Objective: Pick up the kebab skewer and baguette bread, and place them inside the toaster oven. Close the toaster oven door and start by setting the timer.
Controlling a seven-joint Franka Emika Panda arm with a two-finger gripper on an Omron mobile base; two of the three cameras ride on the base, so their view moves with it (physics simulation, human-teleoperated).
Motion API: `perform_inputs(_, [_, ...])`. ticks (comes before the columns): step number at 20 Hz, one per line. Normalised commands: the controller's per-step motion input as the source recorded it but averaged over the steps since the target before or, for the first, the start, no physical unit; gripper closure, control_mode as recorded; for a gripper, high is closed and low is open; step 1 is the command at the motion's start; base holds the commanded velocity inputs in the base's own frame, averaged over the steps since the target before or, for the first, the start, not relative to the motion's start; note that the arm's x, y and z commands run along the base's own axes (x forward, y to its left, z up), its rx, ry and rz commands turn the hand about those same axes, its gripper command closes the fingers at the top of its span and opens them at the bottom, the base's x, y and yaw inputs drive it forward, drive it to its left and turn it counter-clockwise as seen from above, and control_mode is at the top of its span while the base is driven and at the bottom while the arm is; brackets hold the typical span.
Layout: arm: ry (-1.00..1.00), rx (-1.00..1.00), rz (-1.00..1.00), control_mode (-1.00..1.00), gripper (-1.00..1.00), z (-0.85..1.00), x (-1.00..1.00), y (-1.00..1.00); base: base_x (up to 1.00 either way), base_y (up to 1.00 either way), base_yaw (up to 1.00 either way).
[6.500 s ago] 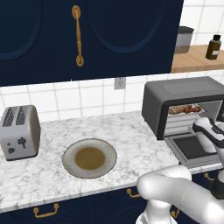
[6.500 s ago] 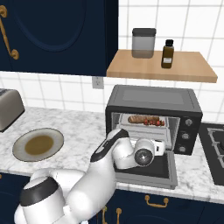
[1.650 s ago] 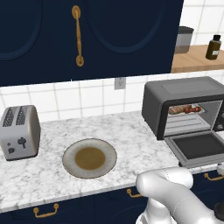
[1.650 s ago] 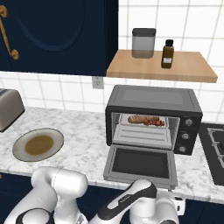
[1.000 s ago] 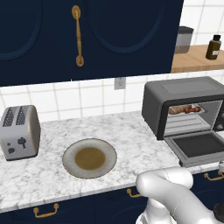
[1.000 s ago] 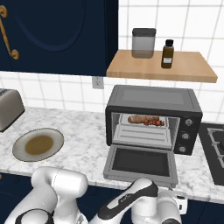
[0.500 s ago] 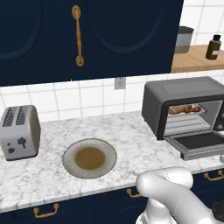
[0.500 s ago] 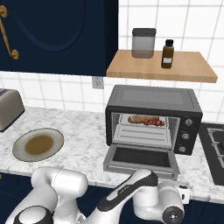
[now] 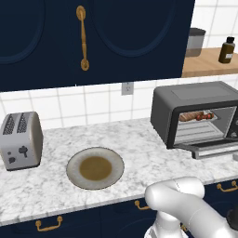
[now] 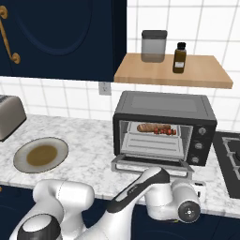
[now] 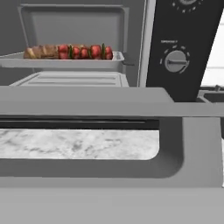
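With the kebab skewer [image 11: 85, 51] and baguette bread [image 11: 42, 52] already lying end to end on the rack inside the toaster oven [image 10: 164, 126], the step in hand looks to be closing the toaster oven door [image 10: 151, 164], which hangs partly lowered over the worktop's [image 10: 89, 154] front edge. The fingers of the robot's pincer cannot be made out in the pictures, so whether it is wide or narrow cannot be told. A good lift would push up under the handle bar [image 11: 109, 105] near its middle, so the door swings evenly. The hand view shows the timer knob [image 11: 176, 61] close up, right of the opening. The base views add the plate [image 9: 95, 168] and toaster [image 9: 20, 141].
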Motion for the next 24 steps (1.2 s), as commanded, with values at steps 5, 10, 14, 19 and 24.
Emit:
perform_inputs(5, [0.00,0.00,0.00,-1.00,-1.00,0.55,0.58,0.04,0.00,0.00,0.00])
perform_inputs(10, [-0.04,0.02,0.00,-1.00,-1.00,0.75,0.50,0.06,0.00,0.00,0.00])
perform_inputs(14, [-0.13,0.04,0.00,-1.00,-1.00,0.84,0.42,0.05,0.00,0.00,0.00])
perform_inputs(19, [-0.16,0.04,0.00,-1.00,-1.00,0.87,0.30,0.01,0.00,0.00,0.00])
perform_inputs(24, [-0.16,0.03,0.00,-1.00,-1.00,0.98,0.08,0.00,0.00,0.00,0.00])
